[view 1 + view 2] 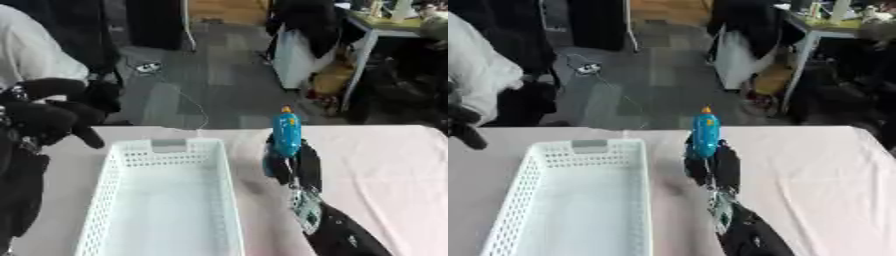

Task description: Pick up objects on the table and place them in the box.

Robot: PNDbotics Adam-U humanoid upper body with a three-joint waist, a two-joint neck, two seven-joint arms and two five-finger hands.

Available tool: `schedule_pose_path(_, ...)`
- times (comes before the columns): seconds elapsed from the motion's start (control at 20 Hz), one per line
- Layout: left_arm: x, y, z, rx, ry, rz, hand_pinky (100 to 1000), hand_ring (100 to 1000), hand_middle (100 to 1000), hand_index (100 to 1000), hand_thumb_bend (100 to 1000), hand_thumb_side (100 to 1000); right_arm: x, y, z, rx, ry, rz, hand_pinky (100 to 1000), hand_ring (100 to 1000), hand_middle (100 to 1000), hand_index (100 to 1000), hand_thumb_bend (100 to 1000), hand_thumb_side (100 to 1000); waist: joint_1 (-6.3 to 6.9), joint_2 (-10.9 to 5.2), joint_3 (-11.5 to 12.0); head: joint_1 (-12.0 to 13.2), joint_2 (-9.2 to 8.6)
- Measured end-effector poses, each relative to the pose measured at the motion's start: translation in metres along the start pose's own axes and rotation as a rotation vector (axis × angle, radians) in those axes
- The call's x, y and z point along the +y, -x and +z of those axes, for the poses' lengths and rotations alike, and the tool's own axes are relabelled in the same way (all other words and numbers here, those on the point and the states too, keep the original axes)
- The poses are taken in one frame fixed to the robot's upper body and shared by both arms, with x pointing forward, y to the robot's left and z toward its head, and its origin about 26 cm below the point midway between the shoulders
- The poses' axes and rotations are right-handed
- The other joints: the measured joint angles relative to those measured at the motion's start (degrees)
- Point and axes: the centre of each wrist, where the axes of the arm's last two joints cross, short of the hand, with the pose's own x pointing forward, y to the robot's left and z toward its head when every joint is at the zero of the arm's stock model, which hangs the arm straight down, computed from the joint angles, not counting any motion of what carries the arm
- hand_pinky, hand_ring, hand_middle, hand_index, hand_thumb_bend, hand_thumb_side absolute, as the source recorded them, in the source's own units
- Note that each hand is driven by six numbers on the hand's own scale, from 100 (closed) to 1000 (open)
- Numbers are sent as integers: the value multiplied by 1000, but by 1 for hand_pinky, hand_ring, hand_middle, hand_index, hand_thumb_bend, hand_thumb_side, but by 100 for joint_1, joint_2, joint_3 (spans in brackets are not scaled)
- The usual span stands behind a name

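Progress: the basket (162,200) looks empty inside, so by my reading nothing has been placed yet; one object is in hand and not yet over the basket.
Left to do: carry the held object leftward over the basket rim and let it go inside; no other loose objects show on the worktop (385,165) in these views.
Right hand (293,167): fingers curled round a blue bottle (286,132), pinching its lower part between fingers and thumb.
Blue bottle: upright, orange tip on top, standing out above the right hand's fingers; it appears lifted clear of the worktop, though its base is hidden by the fingers.
Right arm pose: comes up from the lower right edge, forearm slanting toward the centre, hand raised at its end with the fingers pointing up.
Basket, relative to the right hand: just to the hand's left, its near long wall close beside the fingers but apart from them.
Left hand (48,122): raised at the far left, beyond the basket's far left corner, fingers curled and holding nothing.
Worktop: covered in a pale pink cloth.
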Motion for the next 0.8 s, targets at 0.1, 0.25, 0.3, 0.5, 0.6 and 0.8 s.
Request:
schedule_pose_path(0.1, 0, 0, 0, 1, 0, 0, 473, 612, 743, 669, 182, 826, -2, -2, -3, -13, 1, -21, 100, 100, 100, 143, 100, 1000, 0, -8, -34, 0, 9)
schedule_pose_path(0.25, 0, 1, 3, 9, -2, -1, 475, 613, 743, 669, 182, 826, -7, -7, -10, -45, 3, -60, 100, 100, 100, 139, 100, 973, 0, -60, -84, 1, 55)
schedule_pose_path(0.3, 1, 1, 3, 11, -3, -1, 475, 613, 743, 669, 182, 826, -10, -11, -13, -62, 7, -76, 100, 100, 100, 139, 100, 973, 0, -88, -108, 5, 82)
schedule_pose_path(0.5, 4, 1, 8, 22, -8, -12, 477, 614, 742, 668, 181, 825, -22, -21, -25, -137, 17, -153, 100, 100, 100, 136, 100, 973, -2, -201, -209, 109, 339)
schedule_pose_path(0.6, 4, 2, 10, 32, -10, -15, 478, 615, 742, 668, 181, 825, -29, -26, -29, -178, 15, -194, 100, 100, 100, 137, 100, 973, -3, -268, -256, 161, 490)
schedule_pose_path(0.8, 8, 2, 13, 43, -10, -29, 474, 614, 742, 668, 180, 825, -48, -34, -39, -280, 28, -272, 100, 100, 100, 138, 100, 972, -3, -299, -339, 216, 645)
